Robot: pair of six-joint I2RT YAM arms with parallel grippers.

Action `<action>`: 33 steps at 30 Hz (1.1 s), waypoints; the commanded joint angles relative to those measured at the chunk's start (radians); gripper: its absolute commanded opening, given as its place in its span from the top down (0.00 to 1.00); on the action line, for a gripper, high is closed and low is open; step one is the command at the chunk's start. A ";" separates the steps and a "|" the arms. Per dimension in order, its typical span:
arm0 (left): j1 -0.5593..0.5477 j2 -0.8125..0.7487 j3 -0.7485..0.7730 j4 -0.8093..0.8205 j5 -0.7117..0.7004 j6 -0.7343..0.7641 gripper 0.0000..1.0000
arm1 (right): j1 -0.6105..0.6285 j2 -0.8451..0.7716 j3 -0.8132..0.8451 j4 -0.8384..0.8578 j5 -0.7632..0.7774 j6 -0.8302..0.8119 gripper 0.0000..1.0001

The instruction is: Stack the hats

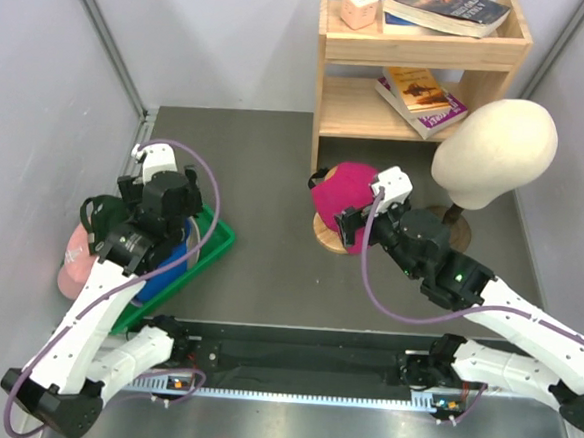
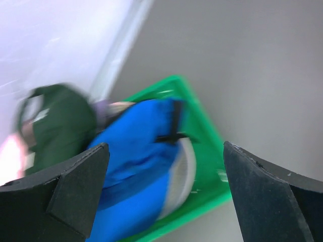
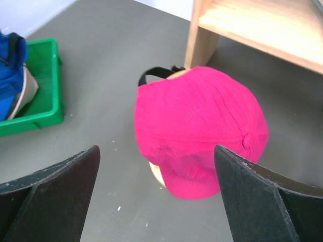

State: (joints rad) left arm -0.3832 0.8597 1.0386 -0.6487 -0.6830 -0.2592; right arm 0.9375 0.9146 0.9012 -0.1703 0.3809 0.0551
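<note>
A bright pink hat [image 1: 342,194] sits on a round wooden stand [image 1: 329,238] mid-table; in the right wrist view the pink hat [image 3: 202,126] fills the centre. My right gripper [image 1: 357,220] [image 3: 156,201] is open just above and in front of it, holding nothing. A blue cap [image 1: 169,263] [image 2: 136,166] lies in a green tray [image 1: 221,236] [image 2: 202,126]. My left gripper [image 1: 174,227] [image 2: 166,196] hovers open over it. A dark cap [image 1: 98,215] [image 2: 55,126] and a pale pink cap [image 1: 68,264] lie left of the tray. A bit of a lavender cap shows between the dark and blue caps.
A cream mannequin head [image 1: 498,143] stands on a base right of the pink hat. A wooden shelf [image 1: 421,88] with books stands behind it. Walls close in at the left and right. The green tray also shows in the right wrist view [image 3: 40,80].
</note>
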 commanded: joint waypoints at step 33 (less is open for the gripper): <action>0.241 0.309 -0.060 0.047 -0.142 0.089 0.41 | -0.062 -0.118 -0.094 0.091 -0.089 0.063 0.04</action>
State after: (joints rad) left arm -0.1623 1.1648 0.9623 -0.6285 -0.8295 -0.1749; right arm 0.8867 0.8200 0.8112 -0.1352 0.3077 0.1089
